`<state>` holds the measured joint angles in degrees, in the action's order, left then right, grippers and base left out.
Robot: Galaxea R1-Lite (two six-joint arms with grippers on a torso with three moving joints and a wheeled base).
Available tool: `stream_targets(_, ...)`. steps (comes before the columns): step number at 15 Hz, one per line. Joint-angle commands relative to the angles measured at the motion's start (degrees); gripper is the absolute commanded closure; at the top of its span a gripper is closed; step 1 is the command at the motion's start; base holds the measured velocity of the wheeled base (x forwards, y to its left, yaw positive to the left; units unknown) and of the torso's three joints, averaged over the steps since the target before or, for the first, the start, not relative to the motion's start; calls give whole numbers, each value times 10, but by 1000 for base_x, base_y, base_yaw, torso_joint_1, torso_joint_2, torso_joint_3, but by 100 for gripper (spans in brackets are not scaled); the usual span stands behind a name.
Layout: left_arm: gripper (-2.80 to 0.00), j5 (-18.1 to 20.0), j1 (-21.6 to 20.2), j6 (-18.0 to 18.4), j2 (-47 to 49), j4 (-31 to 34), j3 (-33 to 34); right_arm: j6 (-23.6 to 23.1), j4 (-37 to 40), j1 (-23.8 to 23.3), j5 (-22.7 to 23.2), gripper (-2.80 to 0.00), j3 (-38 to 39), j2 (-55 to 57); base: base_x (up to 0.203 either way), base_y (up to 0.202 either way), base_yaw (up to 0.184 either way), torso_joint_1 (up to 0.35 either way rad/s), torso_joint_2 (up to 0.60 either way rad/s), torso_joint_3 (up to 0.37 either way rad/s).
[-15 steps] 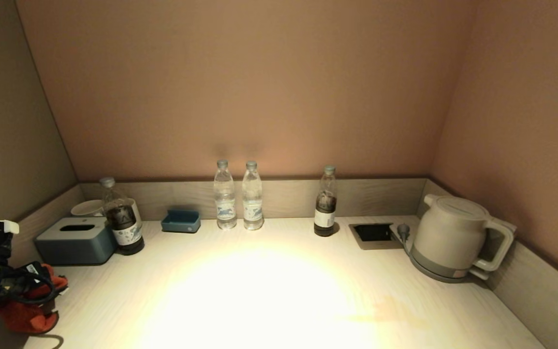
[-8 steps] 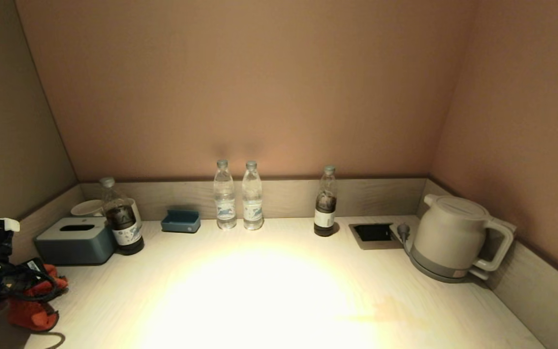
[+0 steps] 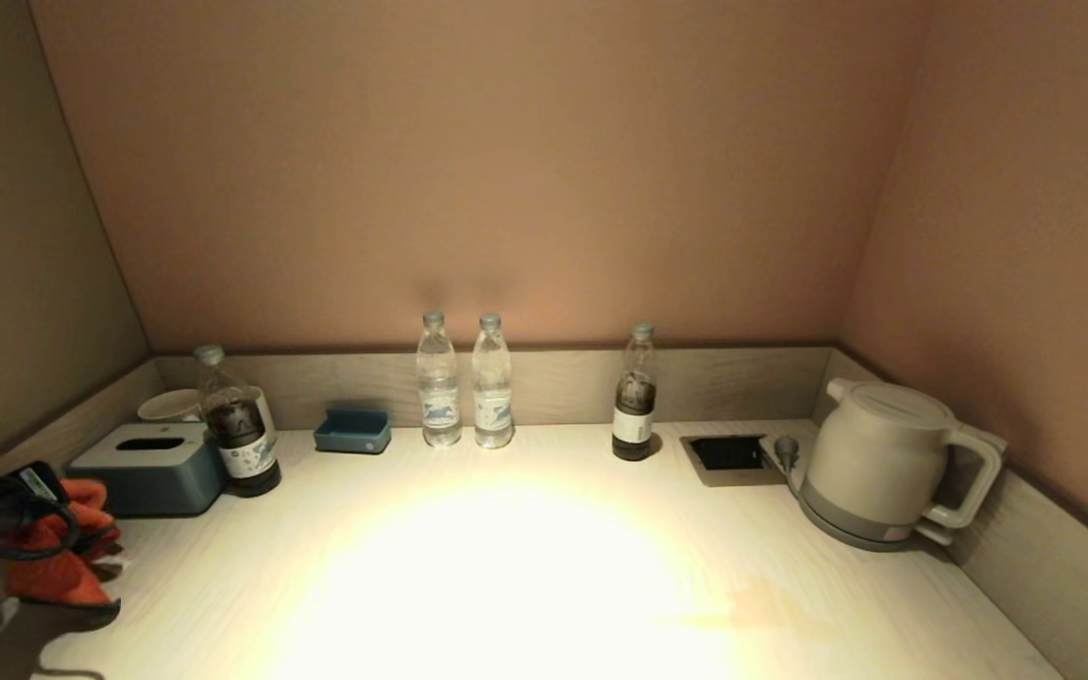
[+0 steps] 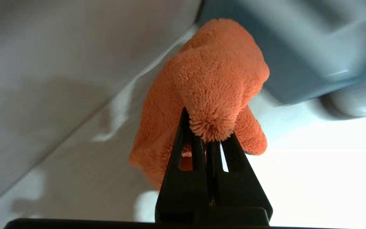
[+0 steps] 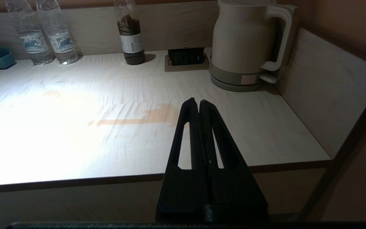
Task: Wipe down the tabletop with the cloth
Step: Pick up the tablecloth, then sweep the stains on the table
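My left gripper (image 3: 29,543) is at the far left edge of the tabletop (image 3: 525,567), shut on an orange fluffy cloth (image 3: 58,557). The cloth hangs from it just above the table, close to the left wall and in front of the tissue box. In the left wrist view the cloth (image 4: 208,92) bulges out from between the closed black fingers (image 4: 183,149) of the gripper (image 4: 210,136). My right gripper (image 5: 199,103) is shut and empty, parked off the table's front edge. An orange-brown stain (image 5: 145,117) lies on the table ahead of it, also faint in the head view (image 3: 742,609).
A grey-blue tissue box (image 3: 147,467) and a dark bottle (image 3: 237,425) stand at the left back. A blue tray (image 3: 352,431), two water bottles (image 3: 464,382), another dark bottle (image 3: 636,392), a socket recess (image 3: 728,455) and a white kettle (image 3: 889,463) line the back and right.
My left gripper has lifted the orange cloth. The right arm has not moved.
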<state>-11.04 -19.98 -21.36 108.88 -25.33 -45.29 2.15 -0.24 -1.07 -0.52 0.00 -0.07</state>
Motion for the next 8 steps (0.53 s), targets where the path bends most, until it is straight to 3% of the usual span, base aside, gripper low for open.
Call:
stream_targets(1,0,27,4,-5,-124,24,1,1,0,0,0,0,0,1,0,0,0,0,0,0)
stream_targets(5,0,161,29,-22,-297,107,-1,1,0,0,0,0,0,1,0,0,0,0,0,0)
stream_targets(7,0,258,68,-31,-345,133,7,1,0,0,0,0,0,1,0,0,0,0,0,0)
stream_targets(8,0,285,90,-36,-354,134,15,1,-1,0,0,0,0,1,0,0,0,0,0,0)
